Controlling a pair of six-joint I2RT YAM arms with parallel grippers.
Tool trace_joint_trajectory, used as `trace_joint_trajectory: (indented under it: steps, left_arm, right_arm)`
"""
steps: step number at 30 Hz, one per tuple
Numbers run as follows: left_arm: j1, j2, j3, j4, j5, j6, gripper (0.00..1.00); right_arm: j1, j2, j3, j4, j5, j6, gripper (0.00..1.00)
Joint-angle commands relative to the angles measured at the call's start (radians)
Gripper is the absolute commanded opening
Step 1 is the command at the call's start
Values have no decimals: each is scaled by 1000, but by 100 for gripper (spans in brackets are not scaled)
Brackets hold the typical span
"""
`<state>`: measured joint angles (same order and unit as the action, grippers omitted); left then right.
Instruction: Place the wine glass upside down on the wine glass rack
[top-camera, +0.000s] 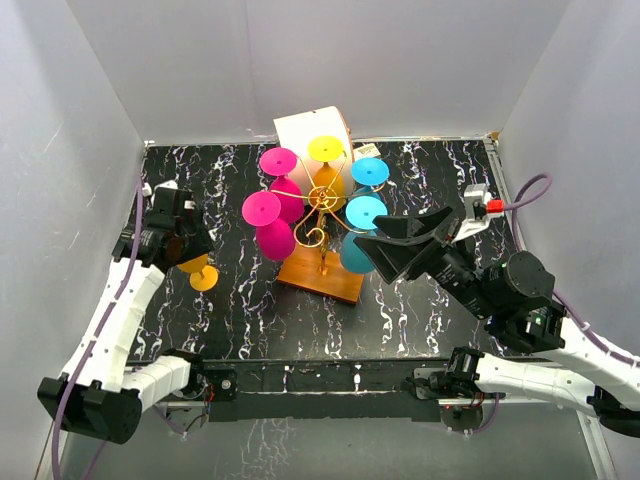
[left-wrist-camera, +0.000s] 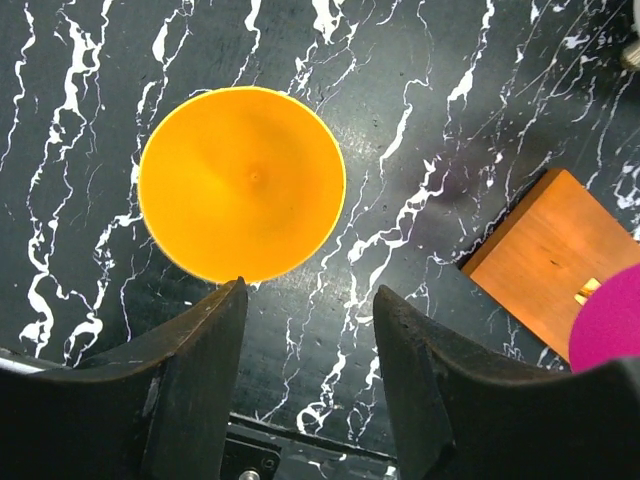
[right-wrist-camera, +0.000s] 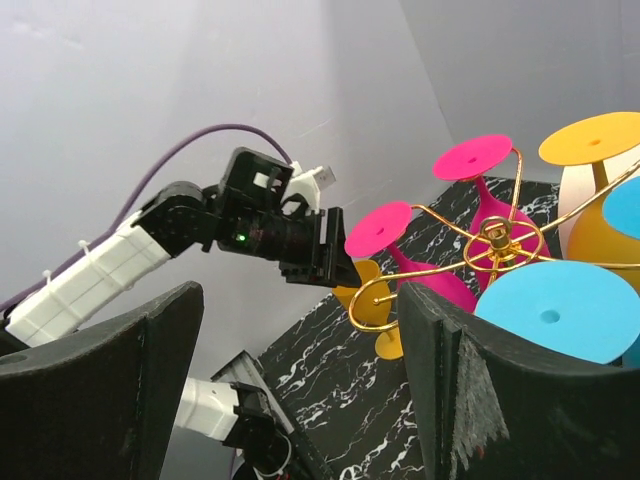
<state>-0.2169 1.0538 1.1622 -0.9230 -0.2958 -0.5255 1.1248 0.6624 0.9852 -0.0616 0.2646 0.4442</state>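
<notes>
Left claw (left-wrist-camera: 310, 300): jaws spread, pointing down at the table (top-camera: 420, 300). Only the black marble-pattern top shows in the gap, nothing pinched. The orange wine glass (left-wrist-camera: 242, 182) sits just past the fingertips. Its open bowl faces up at the wrist camera, and the left fingertip is at the bowl's rim. Can't tell if they touch. Can't tell either whether the glass stands on its foot or tilts.

In the top view the orange glass is under the left claw, left of the wine glass rack (top-camera: 322, 200) and apart from its wooden base (top-camera: 320, 272). It's not on the rack.

The rack is mid-table, upright. Pink glasses (top-camera: 261, 208), a yellow glass (top-camera: 326, 148) and cyan glasses (top-camera: 369, 171) hang on the scroll arms, feet up. A white cylinder box (top-camera: 310, 130) stands right behind it.

The right claw (top-camera: 375, 255) is spread wide and holds nothing. It's lying sideways at the rack's right side, fingertips close to the cyan glasses. Contact unclear.
</notes>
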Motion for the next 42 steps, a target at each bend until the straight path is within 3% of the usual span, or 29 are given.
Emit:
trace_joint_trajectory:
  steps: [1, 8, 13, 18, 23, 32, 42]
  left_arm:
    - [18, 39, -29, 86, -8, 36, 50]
    - [44, 118, -45, 180, 10, 95, 45]
    - [57, 167, -74, 212, 19, 101, 36]
    - [59, 153, -107, 230, 3, 116, 23]
    - [59, 133, -116, 241, 25, 112, 0]
    - [60, -40, 5, 189, -126, 101, 0]
    - [59, -240, 141, 210, -81, 85, 0]
  right_arm:
    - [3, 7, 49, -13, 18, -29, 77]
    - [3, 12, 37, 23, 1, -22, 77]
    - [3, 20, 35, 34, -1, -14, 77]
    - [3, 39, 52, 29, -3, -16, 77]
    - [3, 54, 58, 44, 4, -20, 77]
    - [3, 63, 49, 75, 19, -10, 77]
    - [3, 87, 47, 141, 21, 45, 78]
